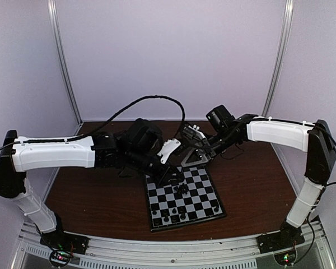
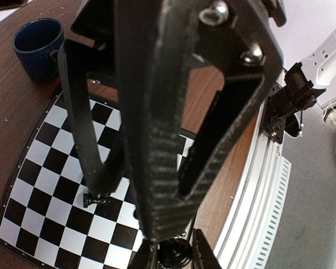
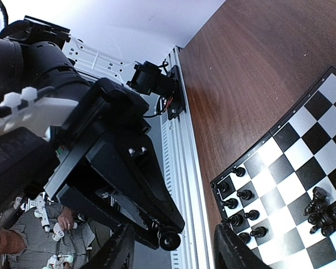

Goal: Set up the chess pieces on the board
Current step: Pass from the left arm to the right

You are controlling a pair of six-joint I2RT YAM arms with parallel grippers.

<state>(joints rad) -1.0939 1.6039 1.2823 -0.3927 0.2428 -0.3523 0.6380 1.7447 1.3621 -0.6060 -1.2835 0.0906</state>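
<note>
Only your left wrist view showed the one mug [image 2: 38, 47], near the one board [image 2: 39, 185]. Your left claw [image 2: 173, 249] pinched one piece [image 2: 175, 255]; right claw [image 3: 175, 232] stood spread.

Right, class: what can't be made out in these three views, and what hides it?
Top view: chess pieces too small to name; left arm covers the board's far corner.
Left wrist: right claw blocks mid-board; piece in left claw cut by bottom edge.
Right wrist: board cropped at right edge.

The chess pieces [image 1: 182, 189] stand on the board [image 1: 208, 197], on the table [image 1: 89, 196].
</note>
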